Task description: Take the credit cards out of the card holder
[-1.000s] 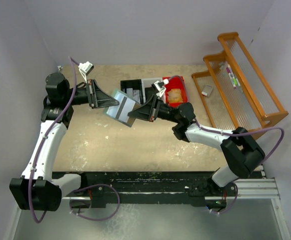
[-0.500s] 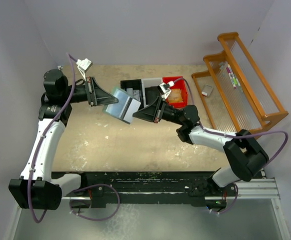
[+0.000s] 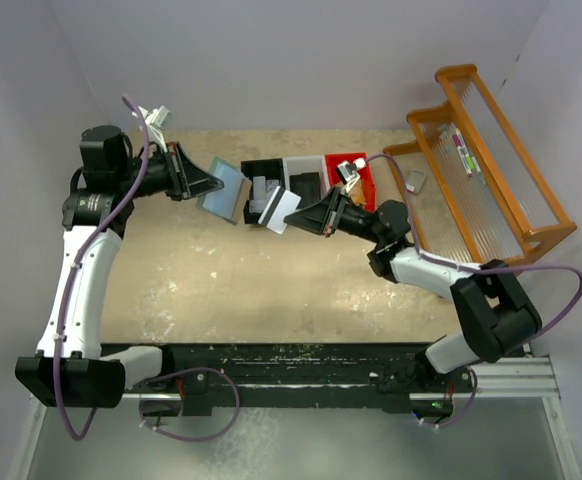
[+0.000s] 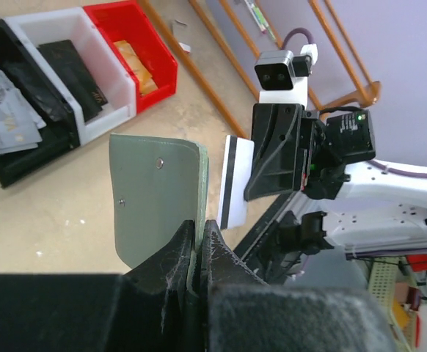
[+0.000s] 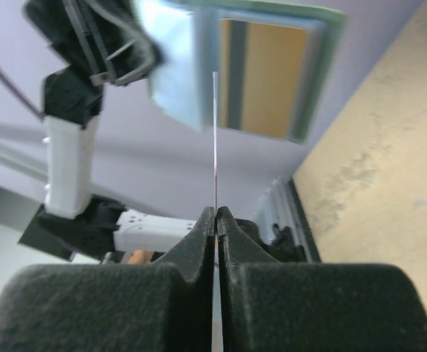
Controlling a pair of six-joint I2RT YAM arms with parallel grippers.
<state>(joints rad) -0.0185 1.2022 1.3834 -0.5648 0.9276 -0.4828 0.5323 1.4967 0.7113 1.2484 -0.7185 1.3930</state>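
Note:
My left gripper (image 3: pixel 214 183) is shut on the pale teal card holder (image 3: pixel 223 191) and holds it in the air over the back of the table. In the left wrist view the holder (image 4: pixel 157 189) stands upright between the shut fingers (image 4: pixel 175 253). My right gripper (image 3: pixel 298 213) is shut on the grey-white credit card (image 3: pixel 279 211), which is clear of the holder, to its right. The card's dark stripe shows in the left wrist view (image 4: pixel 232 180). The right wrist view shows that card edge-on (image 5: pixel 215 132) and a tan-orange card (image 5: pixel 273 79) still inside the open holder (image 5: pixel 315 81).
A black bin (image 3: pixel 261 172), a white bin (image 3: pixel 302 170) and a red bin (image 3: pixel 359 178) stand in a row at the back, under the held things. They hold cards and dark wallets. An orange wooden rack (image 3: pixel 486 160) stands at the right.
The grey-white card has come out of the holder and moved right with my right gripper. My left gripper has drawn the holder left and back.

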